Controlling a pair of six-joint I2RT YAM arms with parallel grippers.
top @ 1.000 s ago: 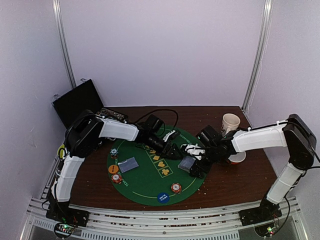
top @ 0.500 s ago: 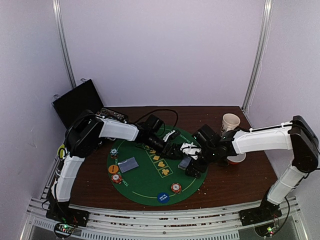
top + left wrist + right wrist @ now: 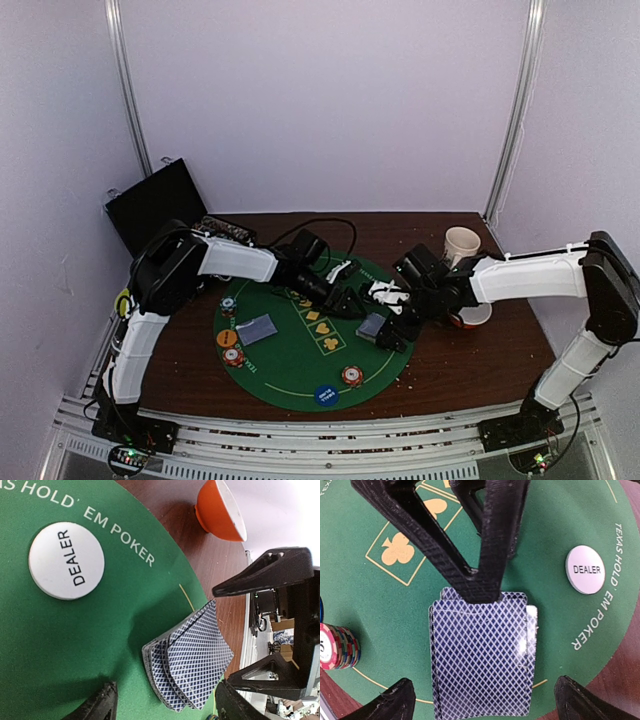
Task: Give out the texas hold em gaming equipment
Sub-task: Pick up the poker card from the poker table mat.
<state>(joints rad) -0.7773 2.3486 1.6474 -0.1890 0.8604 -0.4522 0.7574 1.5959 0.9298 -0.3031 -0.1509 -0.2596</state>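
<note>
The pack of cards (image 3: 482,660) lies face-down on the right side of the green mat (image 3: 290,370), close to its edge, the cards slightly fanned rather than squared. The right pincer (image 3: 487,699) hangs over it with its fingers spread wide, one on each side of the pack and well clear of it, gripping nothing. The left pincer (image 3: 164,706) faces it from the other side, also wide and empty. One of its black fingers points down at the pack's far edge, though I cannot tell whether it touches.

I'd judge these cards light, thin and slick: they will slide over one another and over the felt, and bend if pinched hard. The long side edges look like the place to squeeze, low down, so the whole pack lifts together. A top card taken alone would need one edge raised first.

The white dealer button (image 3: 66,561) sits just beyond the pack, and a chip stack (image 3: 337,647) stands nearer the front rim. A separate few cards (image 3: 258,328) lie on the mat's left side.

The mat is soft and flat on a dark wooden table (image 3: 470,360). A mug (image 3: 461,245) and a bowl (image 3: 472,316) stand to the right, a black case (image 3: 155,205) leans at the back left, and pale walls (image 3: 330,100) close the space in.
</note>
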